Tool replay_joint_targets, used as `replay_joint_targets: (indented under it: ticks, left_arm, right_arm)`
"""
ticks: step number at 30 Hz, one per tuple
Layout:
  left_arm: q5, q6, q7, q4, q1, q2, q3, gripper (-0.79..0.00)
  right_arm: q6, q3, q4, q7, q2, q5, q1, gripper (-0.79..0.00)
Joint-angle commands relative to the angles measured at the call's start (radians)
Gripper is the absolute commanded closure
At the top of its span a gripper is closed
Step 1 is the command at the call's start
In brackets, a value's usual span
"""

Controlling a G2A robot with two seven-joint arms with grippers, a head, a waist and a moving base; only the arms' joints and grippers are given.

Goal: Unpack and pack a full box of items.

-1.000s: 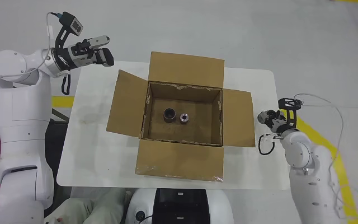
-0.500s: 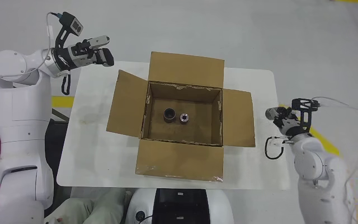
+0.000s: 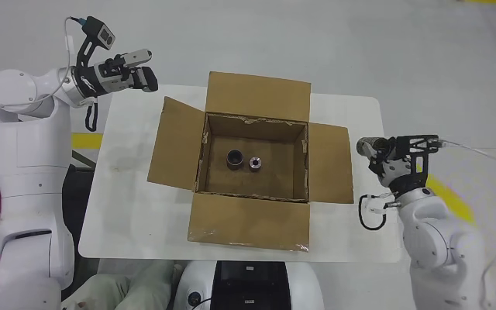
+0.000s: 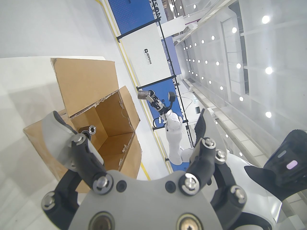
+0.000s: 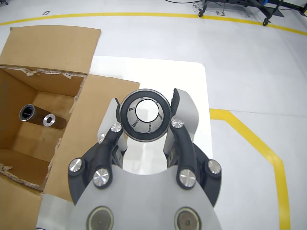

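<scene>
In the right tool (image 5: 146,108), clamped across its barrel between both fingers (image 5: 185,106): a metal sleeve (image 5: 130,120), bore end-on to the wrist camera, axis roughly upright. Held in the air over the right edge of the table (image 3: 132,194), just beside the right flap (image 3: 332,163) of the open cardboard box (image 3: 260,94). Down on the box floor, just beside each other: a dark cylinder (image 3: 235,159) and a smaller silver-faced part (image 3: 256,163).

Probably mid-transfer between box and table; cannot tell which way. If packing: carry over the flap, lower onto bare floor beside the two parts, clear of the wall, then release.

Right forearm angled up from below the table's edge, wrist turned boxward. Left tool (image 4: 129,123) spread wide, holding nothing, raised near the table's far left corner, aimed across at the box.
</scene>
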Motion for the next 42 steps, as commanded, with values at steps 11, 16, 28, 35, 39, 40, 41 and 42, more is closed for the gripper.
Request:
replay_joint_targets:
  ticks: [11, 16, 28, 35, 39, 40, 41, 42]
  left_arm:
    - [0.0, 0.0, 0.0, 0.0, 0.0, 0.0, 0.0, -0.785]
    - [0.0, 0.0, 0.0, 0.0, 0.0, 0.0, 0.0, -0.785]
    - [0.0, 0.0, 0.0, 0.0, 0.0, 0.0, 0.0, -0.785]
    - [0.0, 0.0, 0.0, 0.0, 0.0, 0.0, 0.0, -0.785]
    - [0.0, 0.0, 0.0, 0.0, 0.0, 0.0, 0.0, -0.785]
    - [0.0, 0.0, 0.0, 0.0, 0.0, 0.0, 0.0, -0.785]
    - [0.0, 0.0, 0.0, 0.0, 0.0, 0.0, 0.0, -0.785]
    - [0.0, 0.0, 0.0, 0.0, 0.0, 0.0, 0.0, -0.785]
  right_arm:
    - [-0.033, -0.144, -0.046, 0.021, -0.001, -0.056, 0.044, 0.0]
    - [-0.041, -0.214, -0.05, 0.034, -0.002, -0.091, 0.072, 0.0]
    - [-0.007, -0.39, 0.01, 0.096, -0.014, -0.173, 0.179, 0.0]
    - [0.025, -0.487, 0.047, 0.142, -0.024, -0.234, 0.236, 0.0]
    - [0.046, -0.531, 0.068, 0.169, -0.03, -0.265, 0.268, 0.0]
    - [0.051, -0.541, 0.074, 0.177, -0.032, -0.272, 0.275, 0.0]
    - [0.055, -0.552, 0.082, 0.186, -0.034, -0.279, 0.283, 0.0]
    - [0.06, -0.564, 0.091, 0.194, -0.036, -0.285, 0.291, 0.0]
